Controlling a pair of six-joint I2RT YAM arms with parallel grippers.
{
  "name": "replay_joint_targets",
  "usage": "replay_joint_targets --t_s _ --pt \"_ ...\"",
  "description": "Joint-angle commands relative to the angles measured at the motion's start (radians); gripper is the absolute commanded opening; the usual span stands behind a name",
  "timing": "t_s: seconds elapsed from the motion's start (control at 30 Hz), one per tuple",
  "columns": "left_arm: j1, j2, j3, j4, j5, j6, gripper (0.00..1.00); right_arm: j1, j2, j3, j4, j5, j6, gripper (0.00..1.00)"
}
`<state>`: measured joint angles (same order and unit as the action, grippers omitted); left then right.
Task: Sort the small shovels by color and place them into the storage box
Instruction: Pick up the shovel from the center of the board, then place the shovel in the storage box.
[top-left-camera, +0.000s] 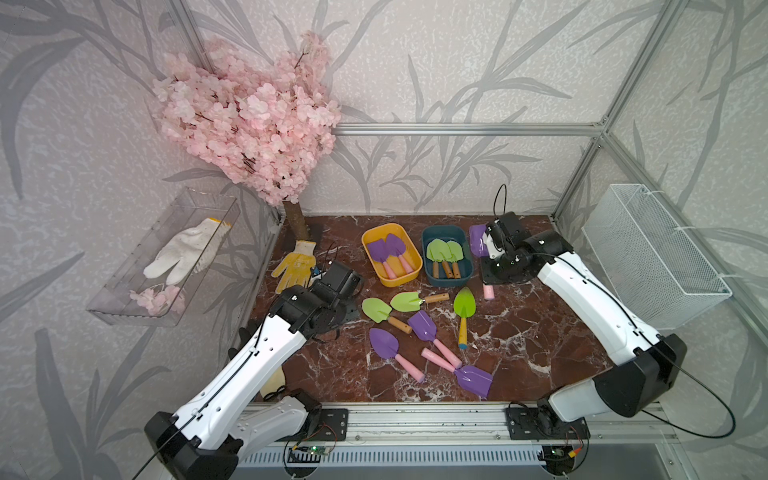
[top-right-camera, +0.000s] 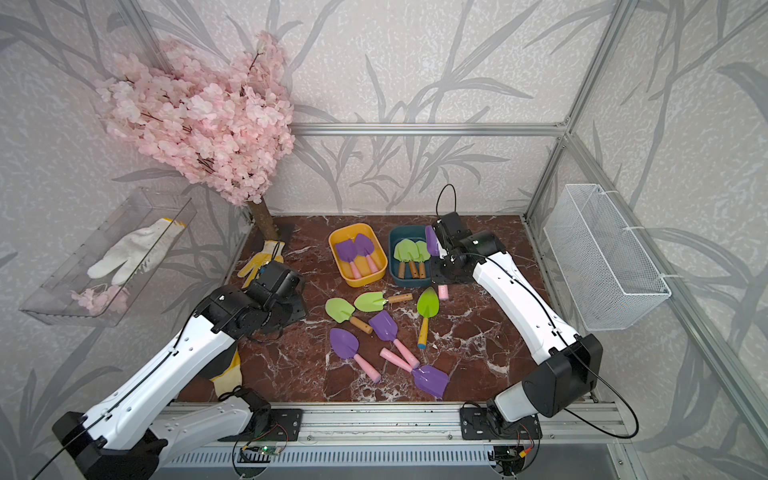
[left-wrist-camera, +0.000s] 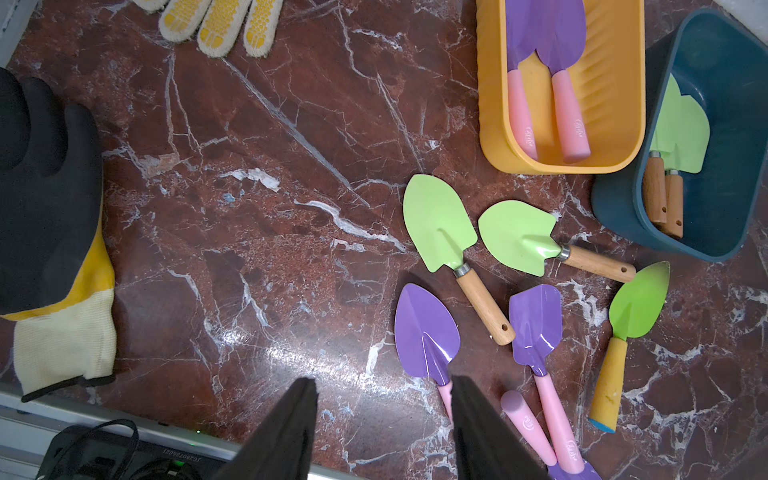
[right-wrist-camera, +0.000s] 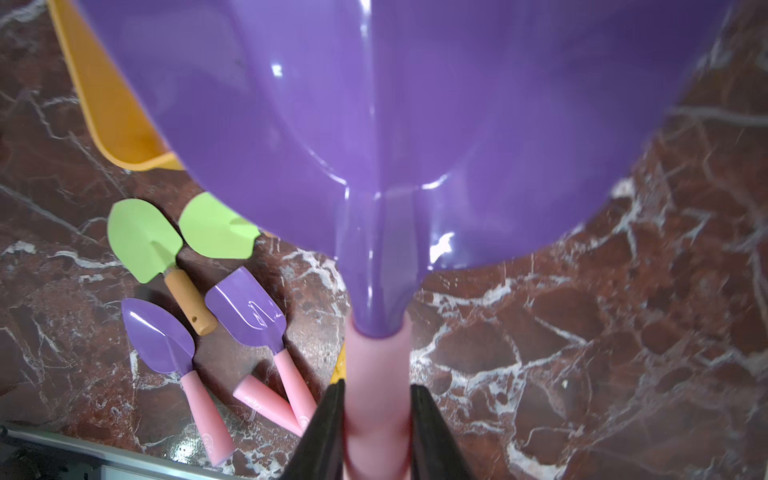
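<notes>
Glossy, light-catching purple shovel (right-wrist-camera: 374, 124) blade on a smooth matt pink handle, pinched in the right gripper (right-wrist-camera: 377, 386). Under that gripper, polished red-brown marble-look tabletop (right-wrist-camera: 582, 332), white-veined and shiny. Ahead of the left gripper (left-wrist-camera: 382, 380): light green shovels (left-wrist-camera: 436, 220) of duller sheen, with bare wooden handles and bright metal collars; smooth plastic yellow tub (left-wrist-camera: 492, 124) and teal tub (left-wrist-camera: 615, 203) beyond. Off to that gripper's side, knitted cloth glove (left-wrist-camera: 50, 228), black rubbery coating, cream ribbed cuff.
</notes>
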<state>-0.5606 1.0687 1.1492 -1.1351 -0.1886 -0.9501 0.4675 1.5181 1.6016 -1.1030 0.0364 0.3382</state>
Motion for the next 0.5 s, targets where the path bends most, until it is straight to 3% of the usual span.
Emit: replay_joint_targets --t_s 0.0,0.2,0.47 --pt "0.006 0.0 0.042 -0.027 -0.004 0.008 0.55 0.039 0.075 0.112 -0.006 0.03 -0.125 0.08" --pt "0.005 0.004 0.056 -0.043 -0.008 0.002 0.55 0.071 0.36 0.44 -0.077 -0.033 -0.168 0.08" --pt "0.005 -0.017 0.025 -0.049 -0.01 -0.019 0.55 0.146 0.831 1.106 -0.262 -0.015 -0.172 0.08"
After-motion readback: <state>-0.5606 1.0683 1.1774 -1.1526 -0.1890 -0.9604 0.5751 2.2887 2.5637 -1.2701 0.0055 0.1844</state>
